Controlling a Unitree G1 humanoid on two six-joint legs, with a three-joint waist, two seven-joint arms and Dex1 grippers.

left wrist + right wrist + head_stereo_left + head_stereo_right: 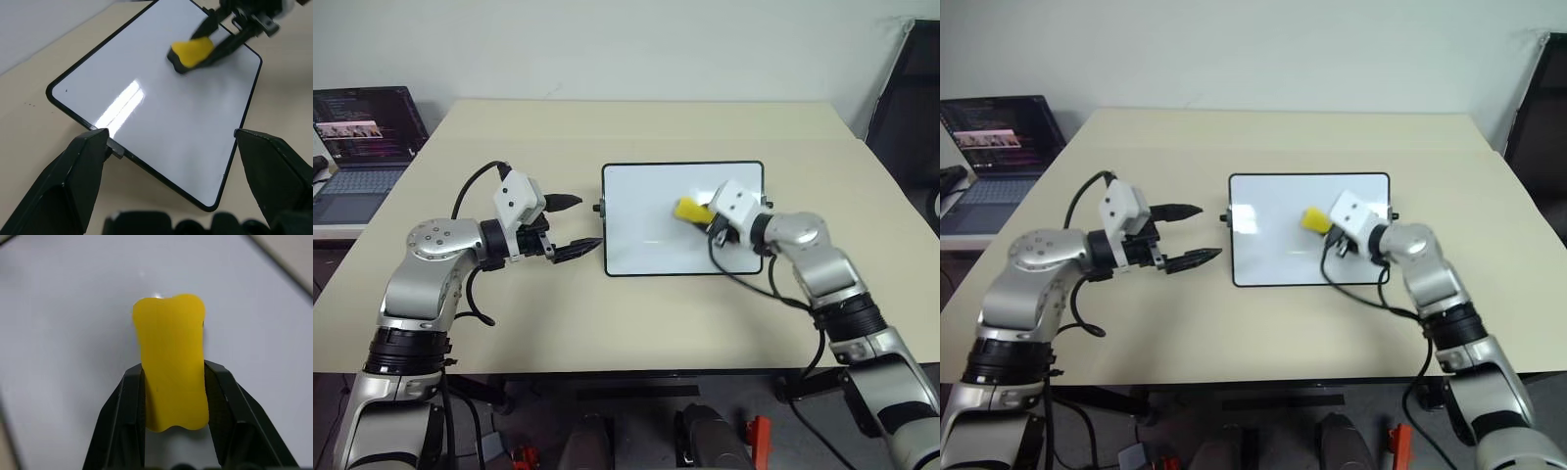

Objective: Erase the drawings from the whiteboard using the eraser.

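A small yellow eraser [690, 209] sits over the middle-right part of a white whiteboard [646, 230], clamped between the two black fingers of the right gripper [707, 217]. The right wrist view shows the grip closely: the fingers [128, 411] press against both long sides of the yellow block, which bulges slightly above them, with plain white board surface behind it. The left wrist view adds what the others hide, a dark base under the yellow top, lying on or just above the board; whether it touches cannot be told.

The whiteboard lies flat near the centre of a beige table [636, 127], its long side running across. It has a thin dark frame, rounded corners and a small black knob on its left short edge. Its surface looks clean in every view, apart from a pale streak of glare and one tiny dark speck near a corner, seen from the left wrist.

The left gripper [573, 225] hovers just beside the board's left short edge, fingers spread wide apart and holding nothing; from its wrist camera the two fingers frame that edge and the knob.

In the head views, an open laptop [362, 147] stands on a separate surface beyond the table's far left corner.
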